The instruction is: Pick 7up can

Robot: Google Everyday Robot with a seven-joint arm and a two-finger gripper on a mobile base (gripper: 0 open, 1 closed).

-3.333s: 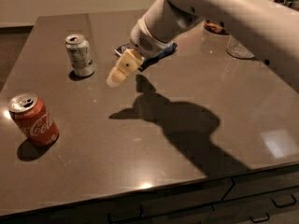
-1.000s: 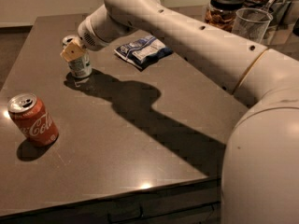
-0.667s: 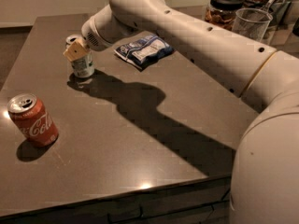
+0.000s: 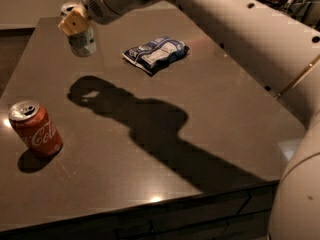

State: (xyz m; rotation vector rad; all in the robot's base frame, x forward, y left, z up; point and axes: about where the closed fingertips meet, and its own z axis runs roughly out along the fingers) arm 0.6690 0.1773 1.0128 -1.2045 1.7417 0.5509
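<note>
The end effector (image 4: 77, 26) sits at the far left corner of the surface (image 4: 215, 119), at the end of the long pale arm (image 4: 215, 14) that reaches in from the right. It is closed on the upper part of the 7up can (image 4: 84, 42). One cream finger pad (image 4: 73, 22) presses on the near side of the can just under the rim; the other finger is hidden behind it.

The can hangs upright or nearly so. Its shadow (image 4: 92, 91) falls on the surface well apart from its base, so I judge that it is off the surface and carried by the grip alone.

The can should be light, and lighter still if empty, which cannot be told from here. Its thin aluminium wall is smooth and slippery and dents under a hard squeeze. The stiffest places are near the top rim and the base, where the wall is braced; the middle gives most. The present high hold, across the round body just below the rim, looks sensible, with moderate pressure rather than a crush. A tilt or a jerk could let the slick wall slide between the pads.

The red Coca-Cola can (image 4: 36, 130) stands at the near left, and a blue-and-white snack packet (image 4: 156, 54) lies near the middle, both well apart from the held can
</note>
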